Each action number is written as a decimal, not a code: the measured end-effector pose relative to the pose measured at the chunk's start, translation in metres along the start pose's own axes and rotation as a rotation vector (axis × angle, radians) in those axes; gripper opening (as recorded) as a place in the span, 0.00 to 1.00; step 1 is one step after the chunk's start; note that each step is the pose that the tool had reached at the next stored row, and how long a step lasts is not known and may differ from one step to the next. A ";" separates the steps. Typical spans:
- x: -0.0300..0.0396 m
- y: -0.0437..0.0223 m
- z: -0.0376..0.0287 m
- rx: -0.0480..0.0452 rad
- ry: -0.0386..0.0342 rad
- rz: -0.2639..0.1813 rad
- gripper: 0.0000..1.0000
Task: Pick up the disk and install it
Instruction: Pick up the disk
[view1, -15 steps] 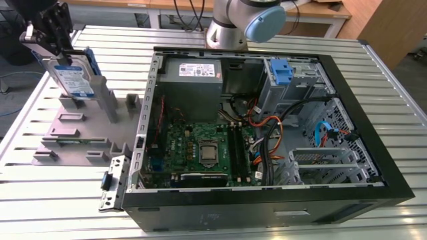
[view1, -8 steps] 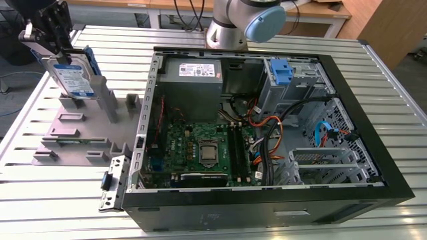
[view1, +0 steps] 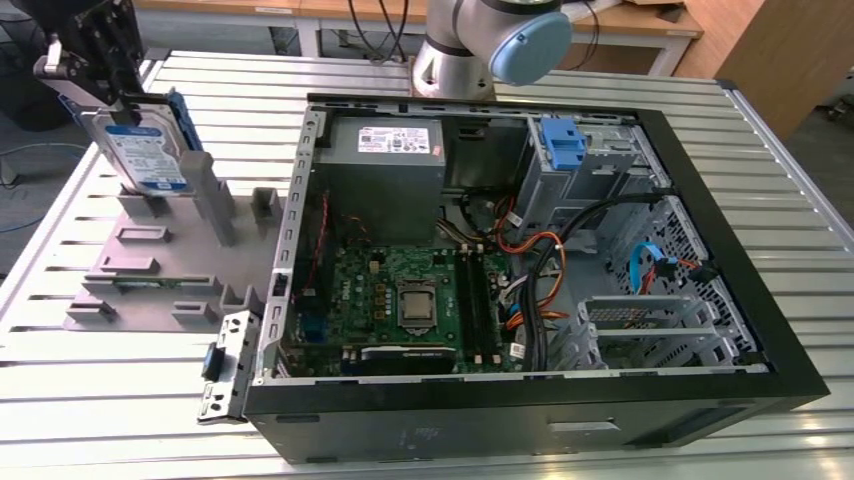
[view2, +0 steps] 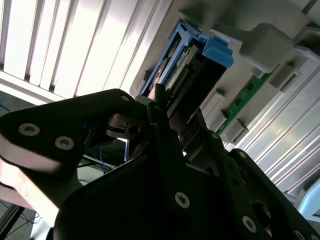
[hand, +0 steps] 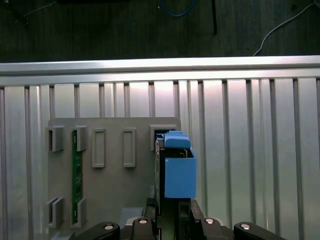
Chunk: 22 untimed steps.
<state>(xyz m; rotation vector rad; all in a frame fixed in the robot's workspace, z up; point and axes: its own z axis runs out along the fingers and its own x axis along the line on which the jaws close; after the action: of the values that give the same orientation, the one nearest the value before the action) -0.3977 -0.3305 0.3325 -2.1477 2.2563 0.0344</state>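
Note:
The disk (view1: 140, 150), a silver drive with a white-and-blue label in a bright blue carrier, stands upright and slightly tilted at the far corner of a grey holder (view1: 147, 270) on the exterior view's left. My gripper (view1: 114, 105) comes down on its upper edge and is shut on it. The disk's lower end sits level with the holder's posts. In the first wrist view the disk (hand: 179, 172) is seen edge-on, with the gripper (hand: 167, 212) around it. In the second wrist view the fingers (view2: 157, 107) pinch the disk (view2: 192, 65) at its edge.
An open computer case (view1: 747, 300) lies on the slatted metal table, with the motherboard (view1: 414, 300), cables, a grey power supply (view1: 387, 150) and a drive cage with an upright blue latch (view1: 563, 145). A green memory stick (hand: 76, 175) sits in the holder. The arm's base (view1: 481, 50) stands behind the case.

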 end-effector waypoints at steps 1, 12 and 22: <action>0.0000 0.0000 -0.0007 0.0000 0.0000 0.000 0.35; -0.0001 0.0000 -0.0027 -0.0003 0.0001 0.000 0.35; -0.0002 0.0000 -0.0074 0.0000 0.0000 0.000 0.35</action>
<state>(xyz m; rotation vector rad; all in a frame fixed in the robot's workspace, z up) -0.3977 -0.3305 0.3399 -2.1477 2.2563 0.0345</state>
